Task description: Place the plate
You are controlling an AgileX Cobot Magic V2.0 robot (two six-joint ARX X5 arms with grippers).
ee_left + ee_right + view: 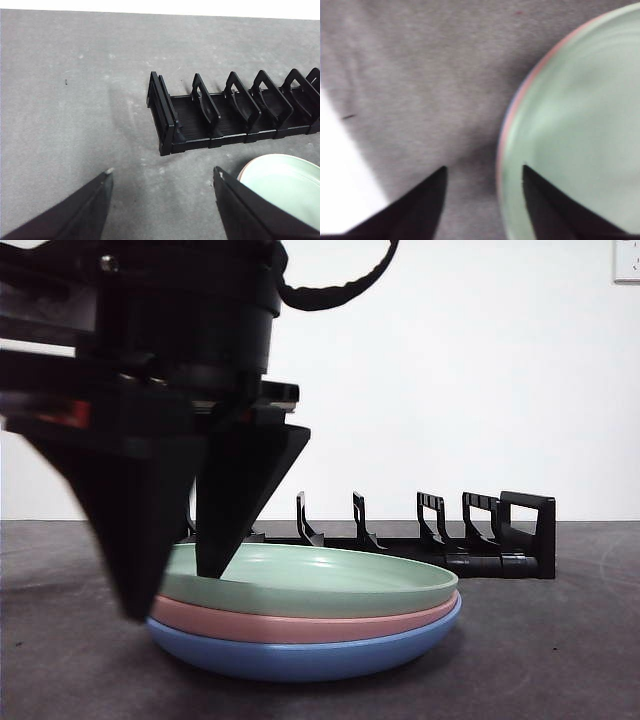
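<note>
- Dark grey matte tabletop (560,660) runs back to a plain white wall; on it I see a stack of three shallow plastic plates, pale green plate (330,575) on top, pink plate (300,625) under it, blue plate (300,655) at the bottom.
- Behind the stack stands a black slotted plastic dish rack (440,535), all slots vacant.
- My right gripper (482,172) hangs spread at the stack's edge, one jaw over the green rim, the other outside it, holding nothing.
- My left gripper (162,175) waits open high above the table, off to the left.
- I judge the plate light, stiff and slick; pinch the rim firmly.
- Only the front view shows all three layers clearly; only the left wrist view shows the rack's dividers from above.
</note>
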